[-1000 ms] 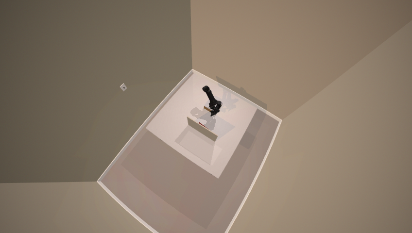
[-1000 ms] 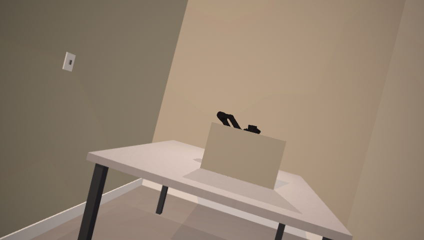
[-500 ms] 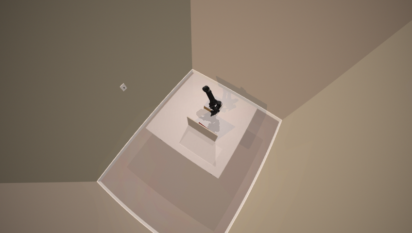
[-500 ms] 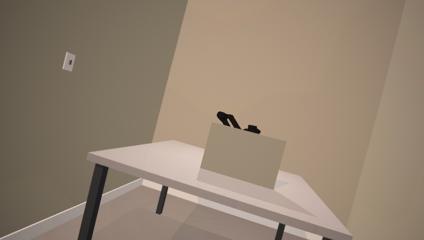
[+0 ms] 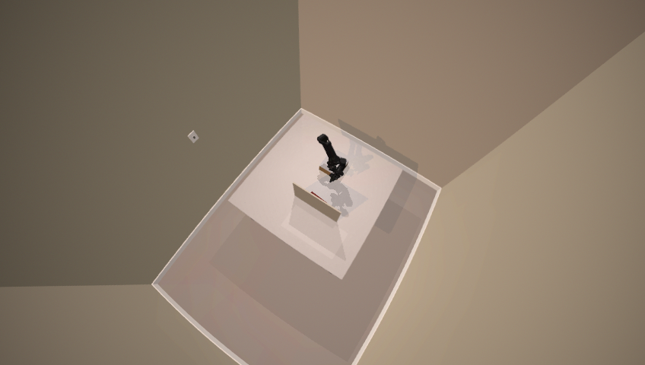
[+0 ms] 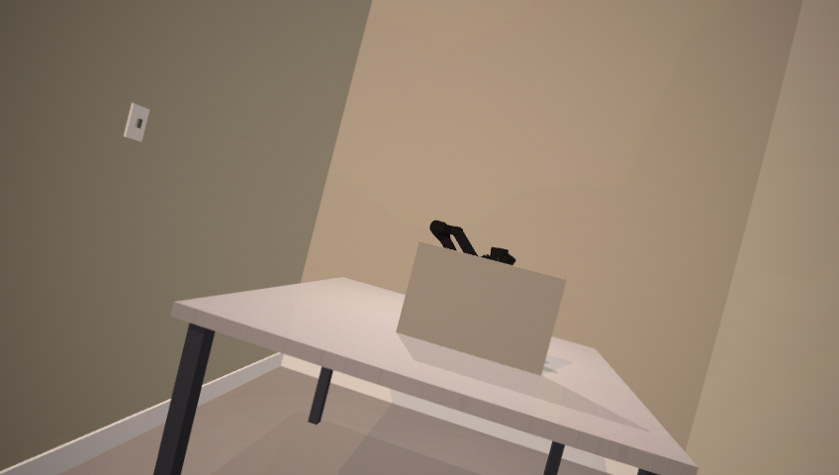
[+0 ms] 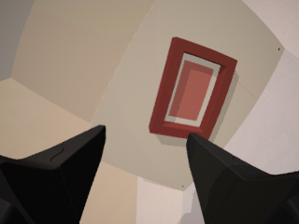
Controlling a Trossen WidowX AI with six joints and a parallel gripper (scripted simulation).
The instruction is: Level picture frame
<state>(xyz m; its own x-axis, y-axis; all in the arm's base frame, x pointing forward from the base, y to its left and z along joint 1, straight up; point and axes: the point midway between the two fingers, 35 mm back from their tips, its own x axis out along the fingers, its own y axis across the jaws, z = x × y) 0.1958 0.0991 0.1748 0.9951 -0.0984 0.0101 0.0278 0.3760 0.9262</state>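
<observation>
The red picture frame [image 7: 167, 89] [image 5: 318, 197] is on the upright beige panel [image 7: 128, 107] [image 5: 316, 203] [image 6: 479, 306]. In the wrist view its long sides are not parallel to the panel's long edges. Its end toward the image top sits nearer the panel's edge away from the table, so that end is higher. The screw and notched strip are hidden. My gripper [image 7: 148, 136] [image 5: 332, 181] is open with nothing between its fingers. One fingertip overlaps the frame's lower end in the image; the other is to its left. Contact cannot be told.
The panel stands on the pale table [image 5: 271, 167] [image 6: 294, 321] and hides most of the arm in the exterior view. A brown block [image 5: 324, 170] is beside the arm. A wall switch [image 5: 193, 136] [image 6: 137, 122] is far off on the side wall.
</observation>
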